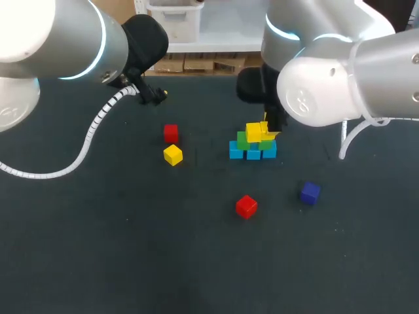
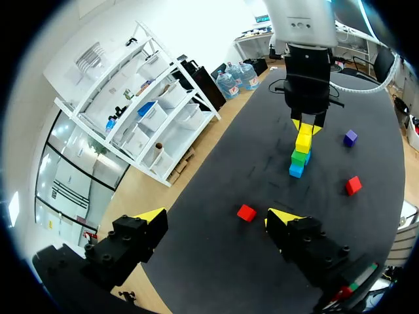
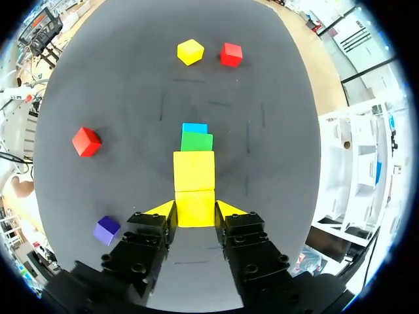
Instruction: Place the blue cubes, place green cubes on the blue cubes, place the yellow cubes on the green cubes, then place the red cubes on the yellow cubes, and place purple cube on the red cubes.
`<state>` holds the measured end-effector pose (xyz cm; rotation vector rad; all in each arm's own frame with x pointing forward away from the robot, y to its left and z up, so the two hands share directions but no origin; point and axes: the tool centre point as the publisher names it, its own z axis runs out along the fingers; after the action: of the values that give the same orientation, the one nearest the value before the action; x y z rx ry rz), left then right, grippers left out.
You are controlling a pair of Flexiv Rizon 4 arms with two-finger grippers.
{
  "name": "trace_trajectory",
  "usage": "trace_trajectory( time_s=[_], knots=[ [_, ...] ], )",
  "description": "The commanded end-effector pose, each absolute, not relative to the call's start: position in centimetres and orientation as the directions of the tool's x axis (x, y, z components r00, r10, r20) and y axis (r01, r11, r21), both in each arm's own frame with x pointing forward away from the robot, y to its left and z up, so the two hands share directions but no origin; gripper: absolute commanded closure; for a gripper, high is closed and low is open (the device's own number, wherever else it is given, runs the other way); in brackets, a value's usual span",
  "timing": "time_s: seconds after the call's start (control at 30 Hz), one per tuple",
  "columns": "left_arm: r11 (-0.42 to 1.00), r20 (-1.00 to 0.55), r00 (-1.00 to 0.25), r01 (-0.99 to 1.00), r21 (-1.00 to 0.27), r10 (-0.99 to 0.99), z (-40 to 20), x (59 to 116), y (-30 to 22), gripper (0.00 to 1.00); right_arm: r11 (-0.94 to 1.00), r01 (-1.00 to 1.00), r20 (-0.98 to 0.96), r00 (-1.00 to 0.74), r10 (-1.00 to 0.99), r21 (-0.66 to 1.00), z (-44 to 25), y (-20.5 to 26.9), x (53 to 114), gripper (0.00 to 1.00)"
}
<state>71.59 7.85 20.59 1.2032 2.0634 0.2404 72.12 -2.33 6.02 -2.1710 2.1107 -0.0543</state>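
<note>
Your right gripper (image 3: 195, 210) grips a yellow cube (image 3: 194, 208) from both sides, just beside a second yellow cube (image 3: 194, 170) atop the green cubes (image 1: 241, 139) and blue cubes (image 1: 236, 152). Your left gripper (image 2: 216, 219) hangs spread and empty, well apart. Loose on the table (image 1: 131, 248): red cube (image 1: 171, 133), third yellow cube (image 1: 173, 155), another red cube (image 1: 246, 206), purple cube (image 1: 309, 192).

Smooth, solid-coloured cubes with a faint sheen, among them a yellow cube (image 3: 194, 208) and a red cube (image 1: 246, 206), sit above a matt, dark grey, faintly marked desk (image 1: 98, 248). The right arm (image 1: 327, 85) wears a glossy white shell. The left hand (image 2: 217, 216) is matt black plastic with yellow tips. The hose (image 1: 98, 121) is ribbed white plastic.
</note>
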Motion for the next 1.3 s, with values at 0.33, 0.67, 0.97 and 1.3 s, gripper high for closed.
trace_trajectory(
  time_s=[0.33,0.67,0.97,1.3],
  knots=[
    [0.546,-0.494,-0.300,0.683,0.486,0.816,20.6,71.6,7.9,0.00,-0.024,-0.994,-0.047,0.029,-0.998,-0.105,6.1,-2.6,71.9,0.00],
    [0.546,-0.494,-0.300,0.683,0.486,0.816,20.6,71.6,7.9,0.00,0.110,-0.987,-0.154,-0.092,-0.984,-0.114,8.0,-5.4,72.1,0.00],
    [0.546,-0.494,-0.300,0.683,0.486,0.816,20.6,71.6,7.9,0.00,0.317,-0.941,-0.342,-0.261,-0.903,-0.119,11.3,-9.8,72.9,0.00],
    [0.546,-0.494,-0.300,0.683,0.486,0.816,20.6,71.6,7.9,0.00,0.534,-0.837,-0.541,-0.398,-0.741,-0.117,14.4,-14.3,74.8,0.00]
  ],
)
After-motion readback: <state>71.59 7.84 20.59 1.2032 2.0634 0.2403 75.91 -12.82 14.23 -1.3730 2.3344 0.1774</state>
